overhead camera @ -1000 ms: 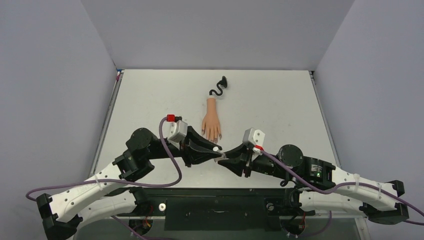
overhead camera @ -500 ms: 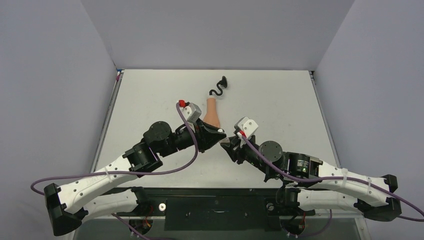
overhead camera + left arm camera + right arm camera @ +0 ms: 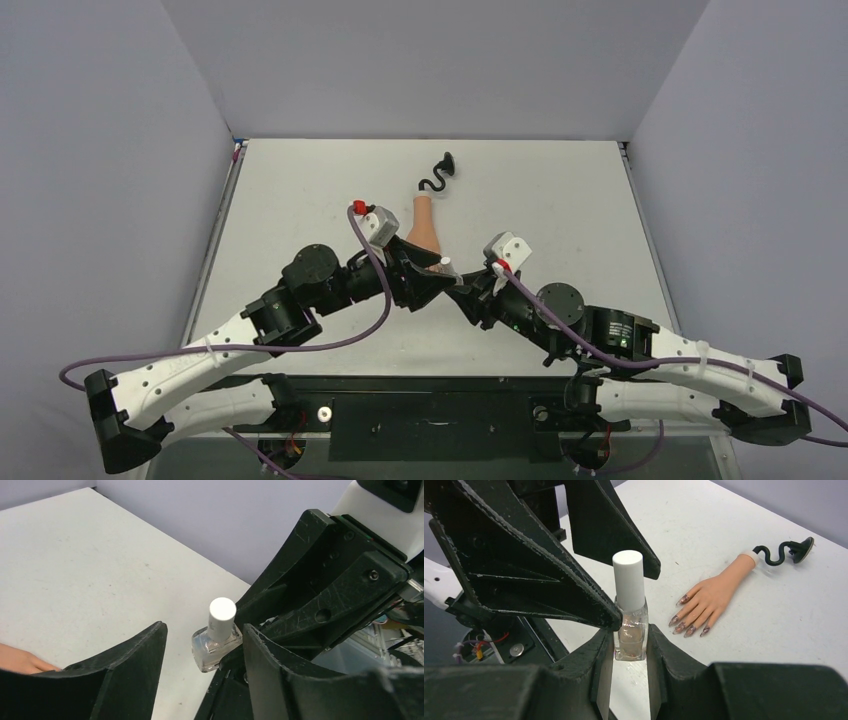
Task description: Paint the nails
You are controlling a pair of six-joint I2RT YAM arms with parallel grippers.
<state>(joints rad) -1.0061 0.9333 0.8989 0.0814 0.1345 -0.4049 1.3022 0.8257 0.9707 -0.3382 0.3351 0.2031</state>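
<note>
Overhead, left end effector (image 3: 437,278) hides the nails (image 3: 680,627); left wrist view crops mannequin hand (image 3: 20,661).

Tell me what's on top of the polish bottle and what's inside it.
A white cap tops the polish bottle. Clear, faintly pink liquid shows through the glass. Any brush is hidden under the cap, and the right gripper's fingers cover its lower sides.

The left arm (image 3: 215,345) and right arm (image 3: 700,352) both reach forward and angle inward, wrists nearly tip to tip. The left gripper (image 3: 435,283) has its jaws spread wide. Directly facing it, the right gripper (image 3: 462,297) is clamped on a polish bottle (image 3: 628,587).
</note>
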